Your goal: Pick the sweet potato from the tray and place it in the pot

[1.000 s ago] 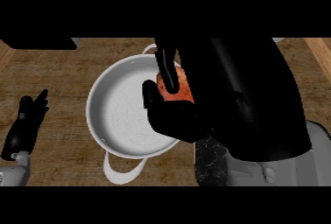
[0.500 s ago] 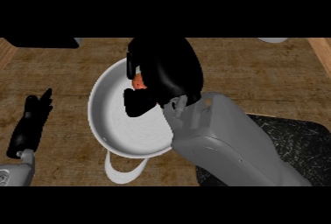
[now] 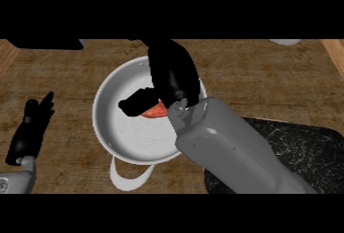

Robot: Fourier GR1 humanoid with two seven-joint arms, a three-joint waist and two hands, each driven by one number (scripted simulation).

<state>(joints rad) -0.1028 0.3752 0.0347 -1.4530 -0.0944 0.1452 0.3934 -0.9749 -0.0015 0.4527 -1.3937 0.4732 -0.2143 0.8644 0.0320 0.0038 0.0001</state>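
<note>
The wooden counter [image 3: 269,75] bears a pot [image 3: 128,146] (dark tray [image 3: 304,146] beside it).

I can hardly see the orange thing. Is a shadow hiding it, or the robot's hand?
Head view: it is the hand, not a shadow; the black right hand is open above the sweet potato, leaving only an orange sliver showing against the pot's pale inside.

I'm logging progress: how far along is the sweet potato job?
Done: the sweet potato is off the tray and in the pot. In hand: the right hand has let go of it there. Left: withdraw the hand. The left hand rests open at the view's left.
</note>
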